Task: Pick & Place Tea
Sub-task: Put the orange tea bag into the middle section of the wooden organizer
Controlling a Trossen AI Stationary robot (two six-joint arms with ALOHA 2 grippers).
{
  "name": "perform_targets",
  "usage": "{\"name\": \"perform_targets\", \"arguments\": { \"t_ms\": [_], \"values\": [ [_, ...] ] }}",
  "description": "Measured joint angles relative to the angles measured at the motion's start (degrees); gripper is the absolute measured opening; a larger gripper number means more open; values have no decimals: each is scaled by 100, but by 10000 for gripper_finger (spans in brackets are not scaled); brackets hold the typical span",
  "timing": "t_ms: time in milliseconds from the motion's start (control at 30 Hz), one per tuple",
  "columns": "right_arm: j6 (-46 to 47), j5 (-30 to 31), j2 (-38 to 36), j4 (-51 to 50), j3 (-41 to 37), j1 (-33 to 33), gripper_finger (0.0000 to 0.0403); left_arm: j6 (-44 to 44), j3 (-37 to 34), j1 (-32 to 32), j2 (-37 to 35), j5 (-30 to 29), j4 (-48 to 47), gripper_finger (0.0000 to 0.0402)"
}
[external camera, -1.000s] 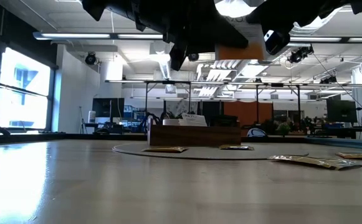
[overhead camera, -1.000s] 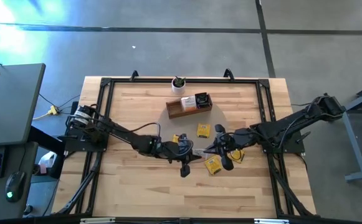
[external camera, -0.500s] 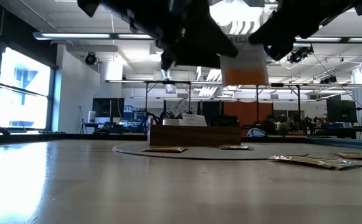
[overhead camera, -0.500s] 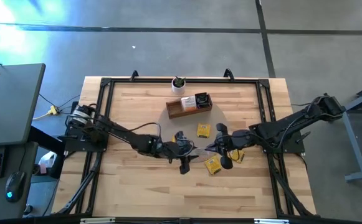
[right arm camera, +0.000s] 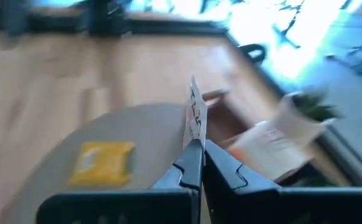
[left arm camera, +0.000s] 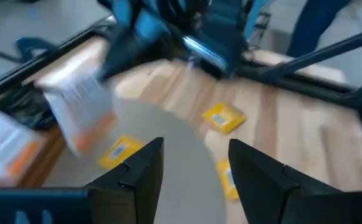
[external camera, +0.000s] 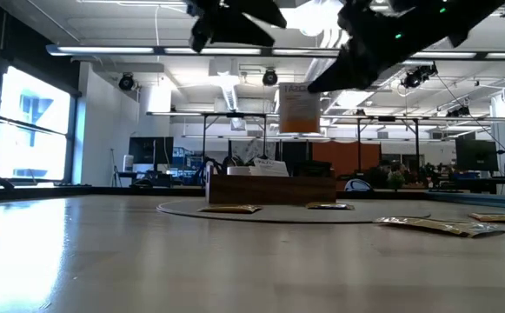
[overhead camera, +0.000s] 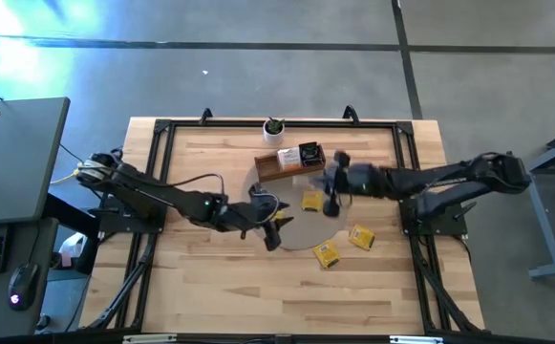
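Note:
My right gripper (overhead camera: 331, 191) hangs above the round grey mat (overhead camera: 291, 225), just in front of the brown wooden tray (overhead camera: 287, 164). It is shut on a white-and-orange tea sachet (external camera: 300, 109). My left gripper (left arm camera: 193, 174) stands open and empty over the mat's left part (overhead camera: 271, 225), facing that sachet (left arm camera: 81, 118). Two yellow sachets lie flat on the mat, and two more (overhead camera: 361, 237) (overhead camera: 327, 254) lie flat to the right of it. More sachets stand in the tray (right arm camera: 265, 146). My right gripper pinches the sachet between its two fingers by the upper edge (right arm camera: 195, 138). The fingers come slanting down from the table's right. The sachet hangs upright below them (external camera: 300, 122), clear of the mat and the tray.
A small white pot with a plant (overhead camera: 274, 127) stands behind the tray at the far edge. A black frame (overhead camera: 162, 143) runs round the tabletop. Bare wood lies toward the near edge (overhead camera: 258, 287).
Both grippers met over the mat with the sachet between them. My left gripper has let go, risen and drawn back toward the table's left. My right gripper has swung toward the far edge and the tray with the sachet, which now hangs upright.

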Motion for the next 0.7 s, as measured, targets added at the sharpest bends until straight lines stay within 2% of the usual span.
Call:
{"name": "perform_targets", "arguments": {
  "t_ms": [67, 133, 200, 267, 367, 500, 700],
  "values": [
    [-212, -271, 125, 367, 0, -532, 1, 26, -21, -2, -125, -97, 13, 174],
    [-465, -819, 346, 776, 0, -1007, 1, 37, 17, 0, -144, -118, 141, 173],
    [-558, -1429, 613, 1163, 0, -1380, 0, 40, -12, 0, -141, -145, 83, 173],
    [-509, -1764, 979, 1623, 0, -1647, 0, 40, -14, -2, -132, -56, 67, 172],
    [-586, -1923, 1576, 2011, 0, -1923, 0, 40, -12, 0, -141, -52, 76, 172],
    [-1140, -2011, 2232, 2273, -2, -2108, 0, 40, -9, -2, -141, -41, -80, 172],
    [-1676, -2138, 2650, 2999, 13, -2130, 0, 38, -9, -2, -139, 10, -112, 172]
  ]
}}
